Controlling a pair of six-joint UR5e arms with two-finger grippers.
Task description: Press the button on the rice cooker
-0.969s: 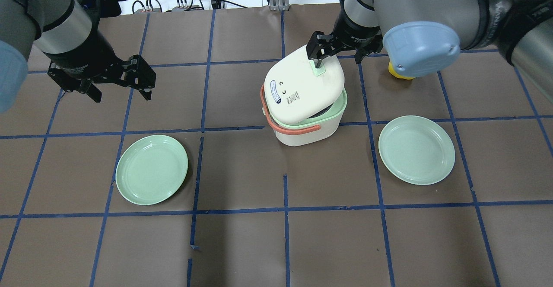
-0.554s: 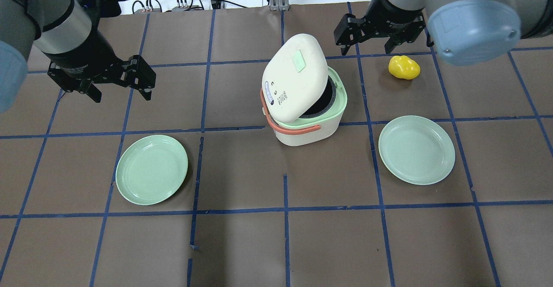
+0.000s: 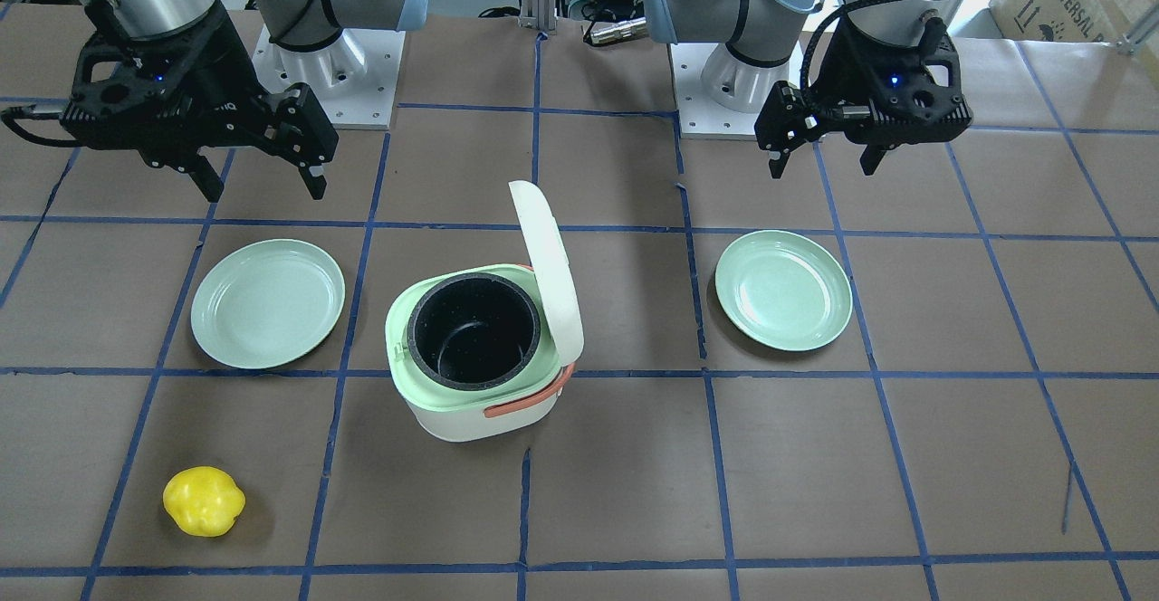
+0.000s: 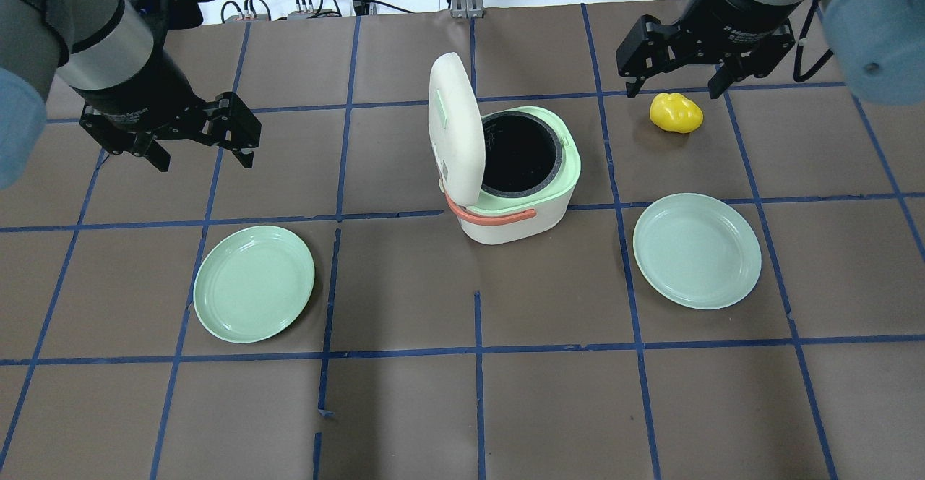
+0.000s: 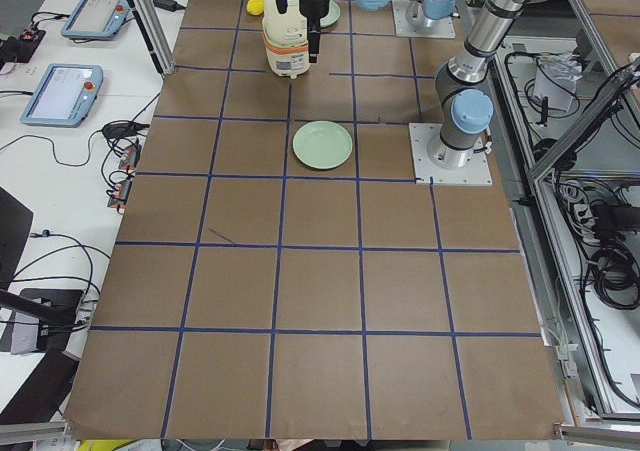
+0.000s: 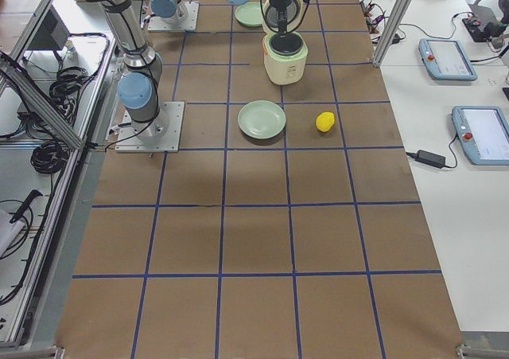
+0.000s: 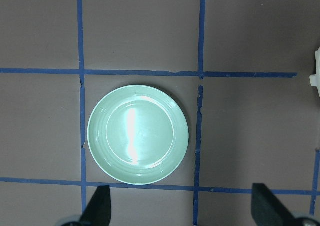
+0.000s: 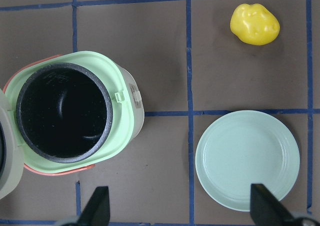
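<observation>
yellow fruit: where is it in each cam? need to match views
Front-facing: yellow fruit at bottom left.
Overhead: fruit at upper right.
Exterior left: fruit at the top edge, small.
Exterior right: fruit just right of the near plate.
Left wrist: not in it.
Right wrist: fruit at top right, above that plate.
Landmark: open rice cooker.

Glossy, seemingly plastic plates (image 4: pixel 254 283)
</observation>
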